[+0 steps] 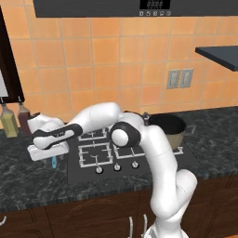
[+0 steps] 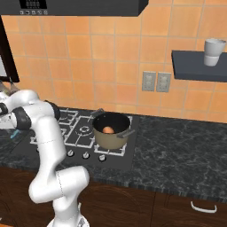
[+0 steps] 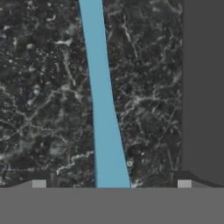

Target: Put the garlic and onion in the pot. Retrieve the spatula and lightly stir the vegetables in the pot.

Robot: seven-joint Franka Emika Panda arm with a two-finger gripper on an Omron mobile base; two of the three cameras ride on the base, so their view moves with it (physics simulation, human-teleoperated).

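the orange tiled wall [image 1: 116, 60] fills the top half of both base views, with my dark speckled counter [image 1: 218, 135] running across the middle and brown cabinet fronts [image 2: 177, 208] along the bottom. my white arm [image 1: 158, 153] rises from the lower right of the left base view and reaches over to the left side of that frame; in the right base view it stands at the lower left. the black stove [image 1: 104, 155] sits in the centre of the left base view, its knobs along the front edge. the pot [image 2: 111, 129] stands on a burner at the middle of the right base view, with a small orange-brown round thing [image 2: 108, 130] lying inside; in the left base view the pot is right of centre, partly behind my arm. a dark shelf [image 2: 199, 65] at the upper right of the right base view carries a white cup [image 2: 213, 51], and two wall sockets [image 2: 155, 81] sit left of it. two bottles [image 1: 9, 122] stand at the left edge of the left base view. my gripper [image 3: 111, 183] hangs low over the counter at the left of the left base view, its jaws spread wide and gripping nothing. the spatula [image 3: 103, 105] lies flat on the counter, running from top to bottom of the hand view between my two finger tips; a bit of its blue peeks out under my hand in the left base view.
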